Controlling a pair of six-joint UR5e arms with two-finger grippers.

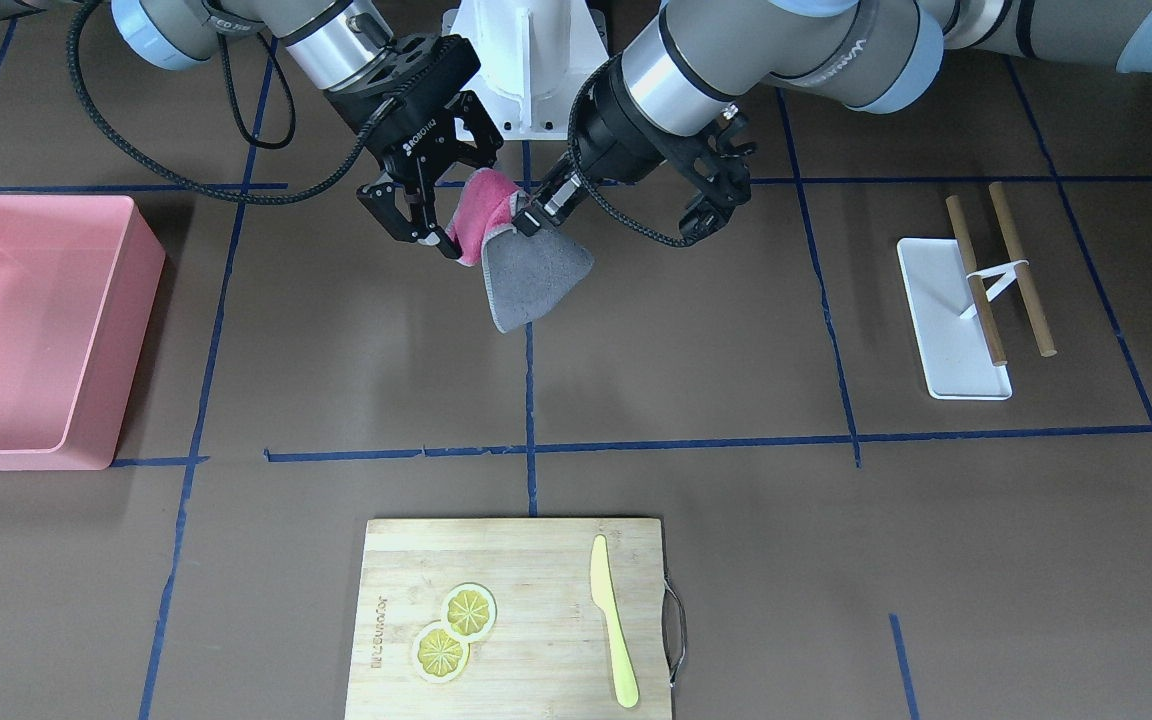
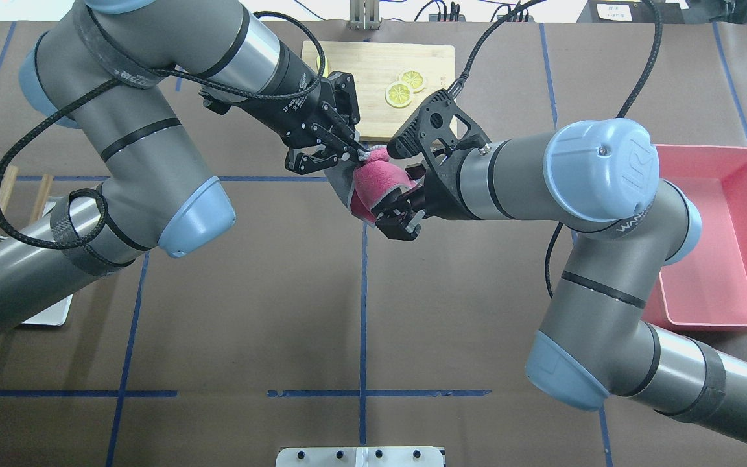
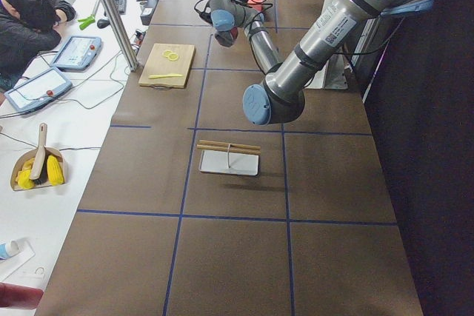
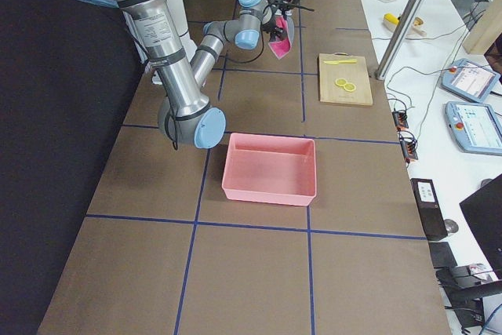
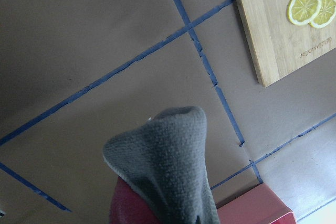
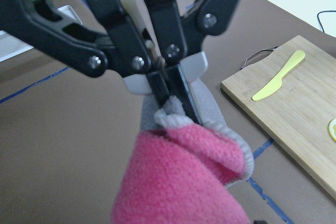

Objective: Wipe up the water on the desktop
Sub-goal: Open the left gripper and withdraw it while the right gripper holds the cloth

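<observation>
A cloth [image 1: 526,265], pink on one side and grey on the other, hangs in the air between my two grippers over the brown desktop [image 1: 696,380]. My left gripper [image 1: 528,218] is shut on the cloth's grey edge; the right wrist view shows its fingertips [image 6: 176,90] pinched on the hem. My right gripper [image 1: 446,245] is open and closing on the pink part [image 2: 377,181]. The grey end [image 5: 168,166] droops below the left gripper. I see no water on the desktop in any view.
A pink bin [image 1: 26,330] stands on the robot's right side. A bamboo cutting board [image 1: 536,560] with two lemon slices [image 1: 454,630] and a yellow knife [image 1: 614,620] lies at the far edge. A white tray [image 1: 941,310] with two wooden sticks [image 1: 1021,270] lies on the robot's left.
</observation>
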